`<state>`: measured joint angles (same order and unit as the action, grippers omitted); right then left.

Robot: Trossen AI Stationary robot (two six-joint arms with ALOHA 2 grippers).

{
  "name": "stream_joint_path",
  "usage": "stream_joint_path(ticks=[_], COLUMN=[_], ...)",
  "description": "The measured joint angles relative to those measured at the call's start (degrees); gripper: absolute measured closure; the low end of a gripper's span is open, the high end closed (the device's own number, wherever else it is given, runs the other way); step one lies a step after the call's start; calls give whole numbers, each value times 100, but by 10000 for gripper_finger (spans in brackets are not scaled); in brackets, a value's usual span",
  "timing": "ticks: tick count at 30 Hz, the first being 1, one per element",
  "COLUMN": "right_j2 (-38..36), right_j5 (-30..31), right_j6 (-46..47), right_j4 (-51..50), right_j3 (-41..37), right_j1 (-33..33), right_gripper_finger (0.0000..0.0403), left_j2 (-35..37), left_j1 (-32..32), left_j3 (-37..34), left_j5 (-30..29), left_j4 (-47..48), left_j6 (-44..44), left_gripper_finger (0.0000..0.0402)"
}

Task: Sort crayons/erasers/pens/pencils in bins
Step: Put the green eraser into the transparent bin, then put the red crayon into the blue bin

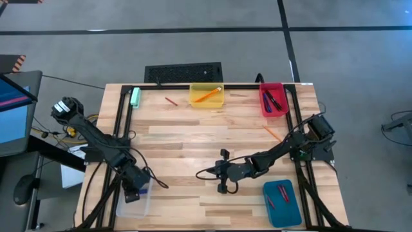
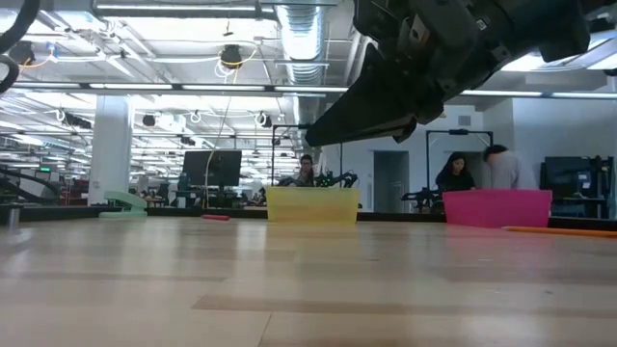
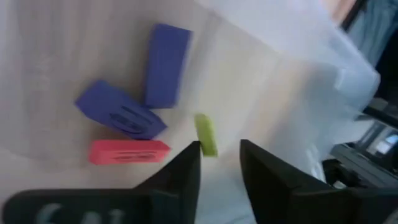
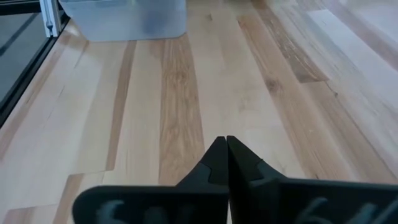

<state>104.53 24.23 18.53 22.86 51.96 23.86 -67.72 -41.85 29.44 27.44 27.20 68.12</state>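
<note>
Four erasers lie in the clear bin [image 1: 132,205] at the table's front-left corner: two blue erasers [image 3: 166,65], a red-orange eraser [image 3: 128,152] and a yellow eraser [image 3: 206,134]. Left gripper [image 3: 219,163] is over this bin, jaws narrowly apart, holding nothing. Right gripper [image 4: 226,144] is above the table's middle, jaws closed and empty.

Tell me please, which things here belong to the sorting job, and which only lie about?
Job: yellow bin with pencil; red bin; teal bin; clear bin with erasers; loose crayon; loose pencil.
Lying about: green block; keyboard.
</note>
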Motion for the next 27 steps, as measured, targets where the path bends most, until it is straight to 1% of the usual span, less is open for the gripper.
stream_joint_path(ticks=[4,7,10,13,17,21,24,27], right_j2=[0,0,0,0,0,0,0,0], right_j5=[-2,-2,-2,-2,-3,-4,-7,-7], right_j6=[-6,-18,-18,-16,-47,-58,-104,-108], right_j4=[-3,-3,-3,-3,7,107,291,345], right_j3=[0,0,0,0,0,0,0,2], right_j1=[0,0,0,0,0,0,0,-14], right_gripper_finger=[400,400,397,396,400,397,397,400], left_j2=[0,0,0,0,2,2,2,2], left_j1=[1,41,179,472,1228,2268,3138,3984], left_j3=[217,491,889,1428,2087,2606,2868,2965], left_j5=[129,378,465,451,74,-79,-196,-634], left_j4=[1,45,289,665,1281,1613,1884,2098], left_j6=[-17,-260,-679,-1438,-2806,-4537,-5641,-6523], left_gripper_finger=[264,252,259,284,334,388,396,398])
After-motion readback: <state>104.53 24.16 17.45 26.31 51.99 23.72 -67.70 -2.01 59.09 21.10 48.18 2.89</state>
